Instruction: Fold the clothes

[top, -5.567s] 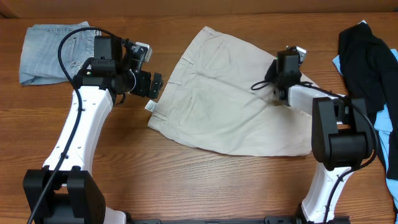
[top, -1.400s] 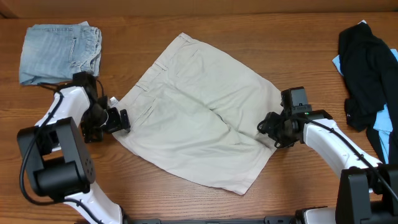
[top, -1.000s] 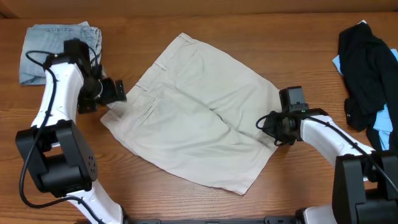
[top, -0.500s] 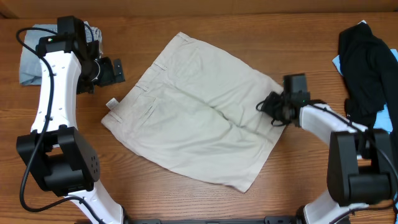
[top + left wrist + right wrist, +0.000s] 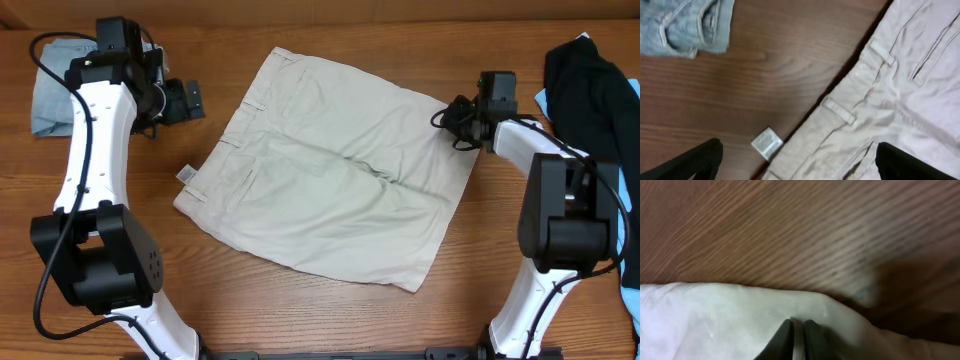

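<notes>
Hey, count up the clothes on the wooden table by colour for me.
1 pair of beige cotton shorts
1 folded light-blue denim garment
1 black garment, with light-blue cloth at its edge, maybe separate
Total: 3

We see a wooden table (image 5: 330, 320), its brown grain running left to right. On its middle lie the khaki shorts (image 5: 330, 170), spread flat at a slant with the waistband toward the left. Their small white label (image 5: 186, 176) rests on the wood at the near-left corner. At the far left lies a light-blue denim garment (image 5: 48, 100), well apart from the shorts. At the right edge lies a black garment (image 5: 590, 100), with a light-blue cloth (image 5: 630, 250) showing beside it.
</notes>
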Motion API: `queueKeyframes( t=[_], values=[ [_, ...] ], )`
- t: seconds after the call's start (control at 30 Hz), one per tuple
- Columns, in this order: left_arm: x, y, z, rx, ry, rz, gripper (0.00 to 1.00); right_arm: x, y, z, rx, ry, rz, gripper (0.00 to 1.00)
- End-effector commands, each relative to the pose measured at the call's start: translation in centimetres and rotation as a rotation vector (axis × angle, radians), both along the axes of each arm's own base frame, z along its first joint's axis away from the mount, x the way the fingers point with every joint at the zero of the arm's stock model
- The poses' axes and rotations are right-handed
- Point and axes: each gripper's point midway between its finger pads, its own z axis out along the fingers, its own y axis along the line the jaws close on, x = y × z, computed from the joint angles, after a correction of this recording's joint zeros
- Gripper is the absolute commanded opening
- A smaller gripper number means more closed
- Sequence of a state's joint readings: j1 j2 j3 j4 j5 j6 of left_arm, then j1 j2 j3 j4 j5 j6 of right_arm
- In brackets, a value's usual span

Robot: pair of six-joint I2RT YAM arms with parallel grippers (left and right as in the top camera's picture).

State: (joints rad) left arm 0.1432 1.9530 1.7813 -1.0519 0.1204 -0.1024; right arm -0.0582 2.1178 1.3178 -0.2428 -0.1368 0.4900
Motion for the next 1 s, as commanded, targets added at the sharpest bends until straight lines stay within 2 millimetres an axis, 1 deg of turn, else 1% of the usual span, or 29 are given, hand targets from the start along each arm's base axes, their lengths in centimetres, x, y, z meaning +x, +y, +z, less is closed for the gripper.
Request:
queueKeyframes(
  t=[0.0, 0.07, 0.1, 0.13, 0.2, 0.23, 0.27, 0.3, 0.33, 0.43, 0.5, 0.53, 0.6, 0.67, 0.77, 0.8, 0.87, 0.9, 0.97],
  values=[
    [1.6, -0.3, 1.4, -0.005, -0.071, -0.002, 1.00, -0.1, -2.1, -2.6, -0.103, 0.068, -0.012, 0.13],
    [2.0, -0.2, 2.2, 0.002, -0.093, -0.010, 1.00, 0.7, -2.1, -1.4, -0.111, 0.058, 0.013, 0.13],
    [2.2, -0.2, 3.2, 0.017, -0.109, -0.038, 1.00, 1.5, -1.9, 0.3, -0.111, 0.059, 0.038, 0.22],
    [2.3, -0.1, 3.8, 0.032, -0.118, -0.056, 1.00, 1.6, -1.9, 1.0, -0.111, 0.064, 0.040, 0.27],
    [2.3, 0.3, 5.3, 0.064, -0.132, -0.075, 1.00, 1.9, -1.7, 3.6, -0.101, 0.077, 0.047, 0.40],
    [2.2, 0.6, 6.2, 0.083, -0.137, -0.066, 1.00, 1.8, -1.6, 4.9, -0.098, 0.081, 0.053, 0.49],
    [2.1, 0.9, 7.1, 0.100, -0.139, -0.058, 1.00, 1.6, -1.4, 6.5, -0.092, 0.087, 0.064, 0.60],
    [1.9, 1.2, 8.1, 0.117, -0.142, -0.050, 1.00, 1.1, -1.2, 8.1, -0.084, 0.096, 0.068, 0.64],
    [1.5, 1.4, 9.0, 0.132, -0.140, -0.044, 1.00, 0.6, -1.0, 9.5, -0.072, 0.101, 0.074, 0.65],
    [0.2, 1.8, 11.9, 0.157, -0.139, -0.027, 1.00, -1.8, -0.3, 13.5, -0.048, 0.116, 0.088, 0.65],
    [-0.8, 1.7, 13.5, 0.153, -0.139, -0.011, 1.00, -4.2, -0.2, 16.5, -0.042, 0.124, 0.078, 0.65],
    [-1.3, 1.6, 14.1, 0.147, -0.137, 0.000, 1.00, -5.1, -0.1, 17.6, -0.041, 0.125, 0.075, 0.65],
    [-2.6, 1.4, 15.2, 0.135, -0.123, 0.021, 1.00, -7.6, 0.1, 20.3, -0.027, 0.127, 0.051, 0.66],
    [-4.0, 1.2, 15.6, 0.129, -0.097, 0.025, 1.00, -10.0, 0.2, 22.5, -0.011, 0.132, 0.024, 0.66],
    [-6.2, 1.0, 15.6, 0.123, -0.035, 0.030, 1.00, -13.6, 0.7, 24.5, -0.002, 0.152, 0.008, 0.67],
    [-7.3, 1.1, 15.6, 0.132, -0.003, 0.033, 1.00, -15.7, 1.1, 25.2, -0.008, 0.168, 0.000, 0.67],
    [-8.0, 0.9, 16.0, 0.127, -0.011, 0.033, 1.00, -17.9, 2.0, 25.5, -0.016, 0.183, 0.020, 0.67],
    [-8.3, 0.9, 16.3, 0.128, -0.017, 0.034, 1.00, -18.7, 2.5, 25.4, -0.013, 0.190, 0.029, 0.67],
    [-9.2, 0.8, 17.2, 0.125, -0.038, 0.053, 1.00, -20.6, 3.8, 24.8, -0.008, 0.216, 0.055, 0.68]
  ],
)
